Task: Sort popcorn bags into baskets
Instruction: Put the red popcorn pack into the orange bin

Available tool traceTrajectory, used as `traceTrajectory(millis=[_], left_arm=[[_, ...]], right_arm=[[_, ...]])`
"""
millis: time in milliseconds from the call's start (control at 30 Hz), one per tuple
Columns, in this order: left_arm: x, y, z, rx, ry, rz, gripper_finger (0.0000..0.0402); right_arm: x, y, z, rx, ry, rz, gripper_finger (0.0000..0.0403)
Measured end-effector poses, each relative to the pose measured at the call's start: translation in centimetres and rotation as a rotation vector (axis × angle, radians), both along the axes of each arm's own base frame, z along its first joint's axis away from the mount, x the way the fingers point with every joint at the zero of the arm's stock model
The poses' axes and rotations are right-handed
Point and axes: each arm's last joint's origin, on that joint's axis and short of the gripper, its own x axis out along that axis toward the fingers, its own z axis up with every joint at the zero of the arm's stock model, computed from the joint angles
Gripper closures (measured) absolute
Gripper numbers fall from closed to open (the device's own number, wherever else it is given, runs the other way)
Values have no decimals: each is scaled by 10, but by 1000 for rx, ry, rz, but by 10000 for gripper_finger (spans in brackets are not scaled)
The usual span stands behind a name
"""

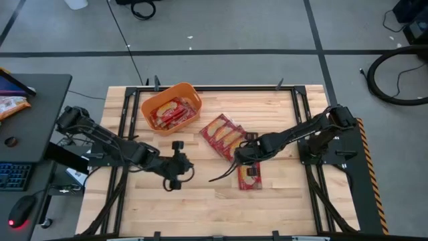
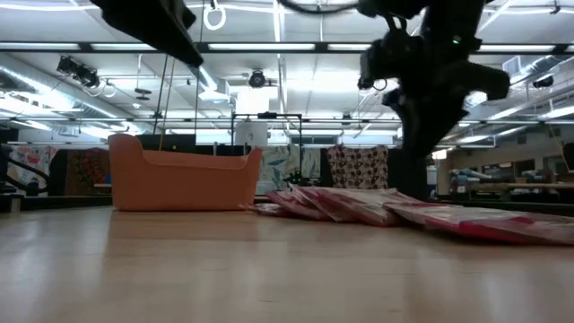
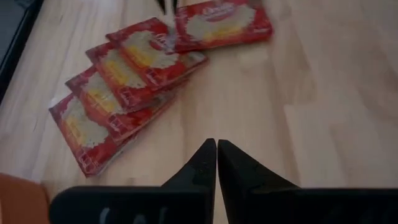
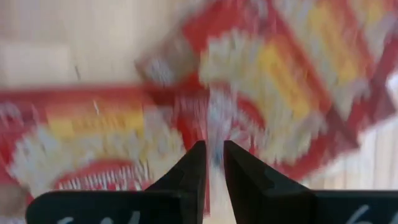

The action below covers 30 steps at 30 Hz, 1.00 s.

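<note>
The orange basket (image 1: pixel 194 92) stands at the table's far left and holds several red popcorn bags (image 1: pixel 167 114); it also shows in the low view (image 2: pixel 179 179). Several red bags lie fanned and overlapping on the table's middle (image 1: pixel 224 132) (image 3: pixel 124 81). One more bag lies flat just nearer (image 1: pixel 251 177) (image 3: pixel 221 25). My right gripper (image 1: pixel 238 161) (image 4: pixel 214 149) hovers over where the fan meets that single bag, pointing down, with a narrow gap between its fingertips. My left gripper (image 1: pixel 190 167) (image 3: pixel 216 146) is shut and empty over bare wood, left of the bags.
A dark desk stands left of the table with a keyboard (image 1: pixel 13 175), a mouse (image 1: pixel 20 213) and a paler orange-and-white packet (image 1: pixel 10 104). Black frame rails (image 1: pixel 124 114) run along the table's left and right sides. Bare wood (image 1: pixel 200 207) lies along the near edge.
</note>
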Motion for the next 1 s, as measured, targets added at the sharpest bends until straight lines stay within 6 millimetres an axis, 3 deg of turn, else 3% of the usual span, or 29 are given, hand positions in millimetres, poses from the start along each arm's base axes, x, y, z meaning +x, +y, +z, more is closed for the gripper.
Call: traceTrajectory(millis=[133,333,600,1000], left_arm=[[19,10,-11,-52,-12,87,362],[43,32,-32,-124,23,144,296],[63,71,-39,-192,-1,177,233],[84,124,-62,-341,-47,345,228]], right_arm=[[-11,0,-15,9,46,-42,341],[-26,1,-25,62,-34,-83,341],[-49,-4,-5,123,-281,-109,341],[-96,-23,25,138,-658,-113,341]])
